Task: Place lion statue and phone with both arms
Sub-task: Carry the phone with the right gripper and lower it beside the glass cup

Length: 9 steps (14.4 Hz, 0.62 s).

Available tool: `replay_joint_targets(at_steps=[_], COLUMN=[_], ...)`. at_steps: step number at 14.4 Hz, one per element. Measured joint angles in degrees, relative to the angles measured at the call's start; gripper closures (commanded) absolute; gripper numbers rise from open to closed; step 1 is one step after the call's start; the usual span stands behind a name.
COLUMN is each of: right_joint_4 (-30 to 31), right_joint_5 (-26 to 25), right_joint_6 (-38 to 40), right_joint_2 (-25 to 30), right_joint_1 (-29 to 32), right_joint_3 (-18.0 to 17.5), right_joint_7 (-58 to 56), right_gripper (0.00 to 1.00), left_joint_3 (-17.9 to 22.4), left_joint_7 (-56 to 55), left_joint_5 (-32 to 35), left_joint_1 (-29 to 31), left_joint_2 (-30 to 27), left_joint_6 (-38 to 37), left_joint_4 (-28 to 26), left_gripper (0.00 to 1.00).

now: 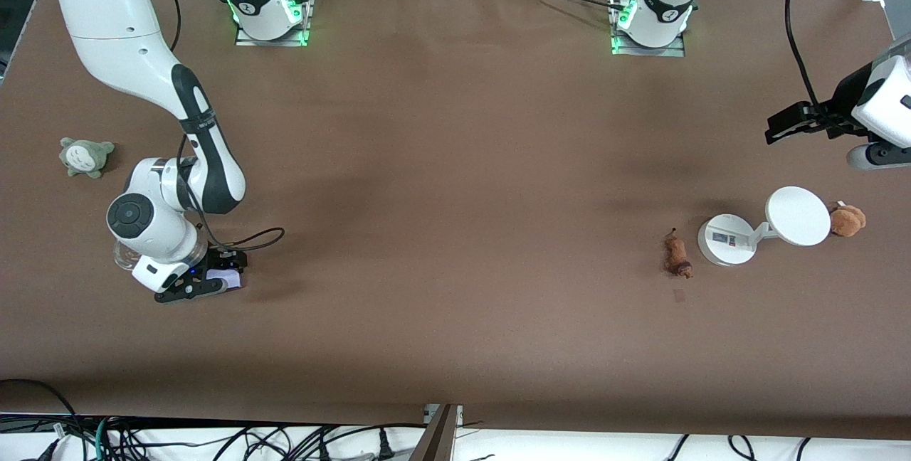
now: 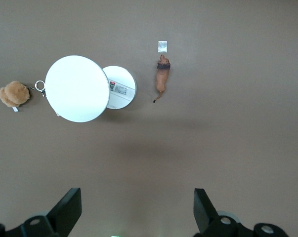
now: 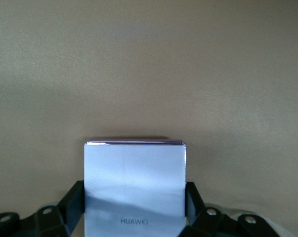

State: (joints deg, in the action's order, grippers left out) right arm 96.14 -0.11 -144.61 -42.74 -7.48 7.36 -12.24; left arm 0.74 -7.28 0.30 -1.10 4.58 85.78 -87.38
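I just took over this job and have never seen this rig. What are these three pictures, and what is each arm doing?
Two robot arms share a brown table. The wide picture looks down from across the table; the other two come from cameras on each wrist. The right gripper is low at its end of the table, its fingers shut on the phone. The left gripper hangs open in the air over its end, holding nothing. Below it lie the lion statue, a white stand beside it and a brown plush. A grey plush sits near the right arm.
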Motion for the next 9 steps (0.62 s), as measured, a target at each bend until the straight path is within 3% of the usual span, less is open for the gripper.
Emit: replay_joint_targets(at_steps=[6,9], right_joint_4=[-0.8,-2.2], right_joint_5=[0.1,0.5], right_joint_6=[0.2,6.1], right_joint_2=[0.4,4.1], right_joint_1=[-0.1,-0.3], right_joint_3=[-0.3,-0.6], right_joint_7=[0.0,0.8], right_gripper=[0.0,0.0], left_joint_3=[0.2,0.2], left_joint_7=[0.0,0.0], left_joint_5=[0.0,0.0], left_joint_1=[0.3,0.3], left_joint_2=[0.0,0.0], left_joint_6=[-0.1,-0.4], left_joint_4=[0.9,0.9], left_gripper=[0.0,0.0])
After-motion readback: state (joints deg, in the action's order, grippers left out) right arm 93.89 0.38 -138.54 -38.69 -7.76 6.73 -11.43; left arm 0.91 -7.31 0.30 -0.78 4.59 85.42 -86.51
